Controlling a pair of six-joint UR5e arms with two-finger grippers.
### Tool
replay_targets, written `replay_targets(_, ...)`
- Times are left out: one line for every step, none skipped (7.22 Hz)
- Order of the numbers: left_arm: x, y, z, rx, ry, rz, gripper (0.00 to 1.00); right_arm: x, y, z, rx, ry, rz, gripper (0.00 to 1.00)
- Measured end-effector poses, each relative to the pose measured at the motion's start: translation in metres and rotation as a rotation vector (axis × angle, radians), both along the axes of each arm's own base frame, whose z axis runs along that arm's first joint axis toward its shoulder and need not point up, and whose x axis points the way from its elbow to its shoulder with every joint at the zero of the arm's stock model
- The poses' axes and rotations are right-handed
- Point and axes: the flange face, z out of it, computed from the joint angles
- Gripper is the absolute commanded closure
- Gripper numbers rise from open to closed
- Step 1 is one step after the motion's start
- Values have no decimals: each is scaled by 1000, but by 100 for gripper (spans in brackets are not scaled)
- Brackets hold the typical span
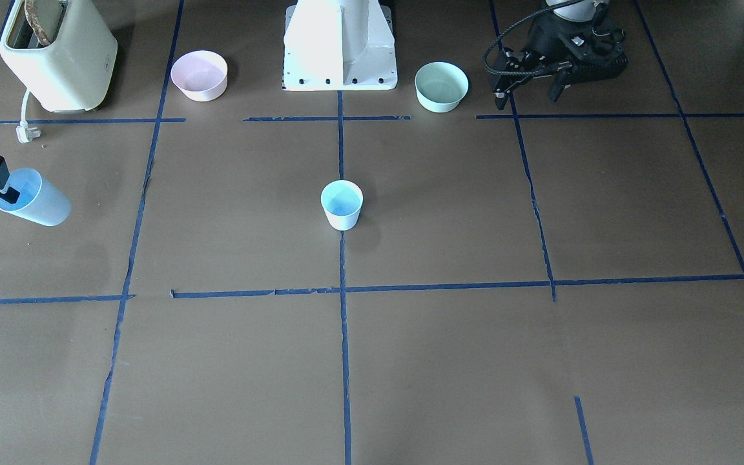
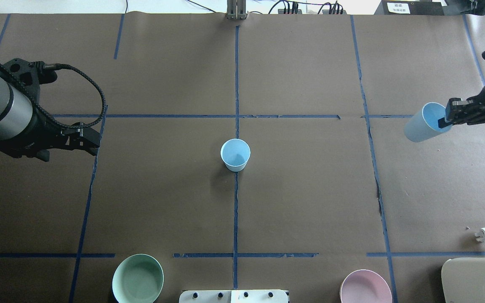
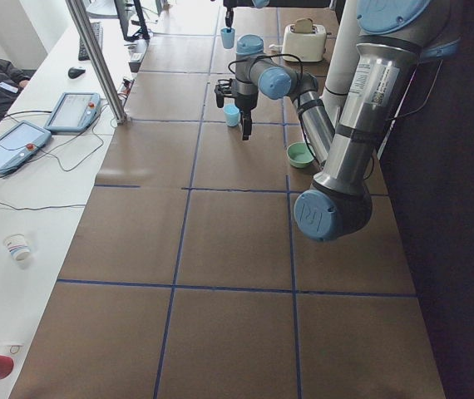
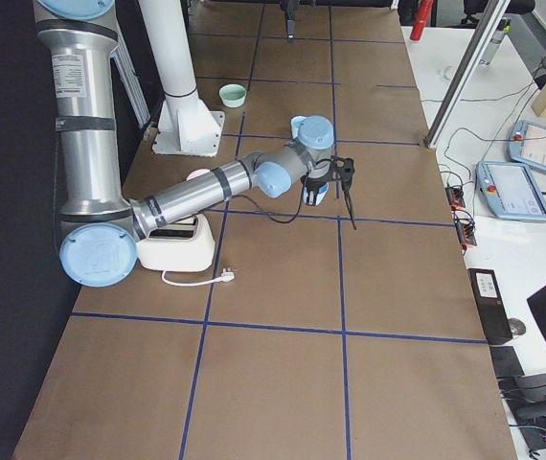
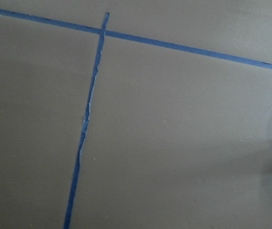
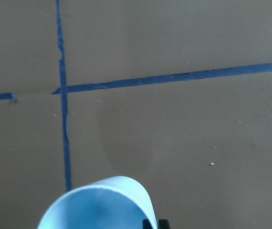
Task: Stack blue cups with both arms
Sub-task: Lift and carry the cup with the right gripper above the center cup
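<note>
Standing empty at the centre of the brown-papered table (image 1: 604, 213) in the front view, the upright blue cup (image 1: 341, 205) sits on a blue tape line (image 1: 345, 361). An empty pink bowl (image 1: 199, 75) and an empty mint-green bowl (image 1: 441, 86) flank the white pedestal base (image 1: 340, 58). The right gripper (image 1: 8, 192) pinches the rim of the tilted blue cup (image 1: 39, 203). The left gripper (image 1: 528, 97) hangs spread beside the mint-green bowl. Overhead, the tilted blue cup is well right of the upright one, and the left gripper is well left. The right wrist view shows that cup's rim at its bottom edge. The left wrist view shows paper and crossing tape.
</note>
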Motion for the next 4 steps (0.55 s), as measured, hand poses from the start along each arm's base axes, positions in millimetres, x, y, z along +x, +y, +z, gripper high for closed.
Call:
replay_targets(-15, -5, 20, 31, -35, 37, 0, -31, -11, -51, -21, -3, 6, 100)
replay_targets(-32, -12, 39, 60, -69, 69, 0, -74, -13, -101, -40, 3, 14, 100)
replay_targets(-49, -22, 58, 89, -103, 104, 0, -130, -5, -152, -56, 22, 32, 100)
replay_targets(-63, -35, 77, 111, -134, 139, 0, -185, 10, -197, -59, 41, 60, 100)
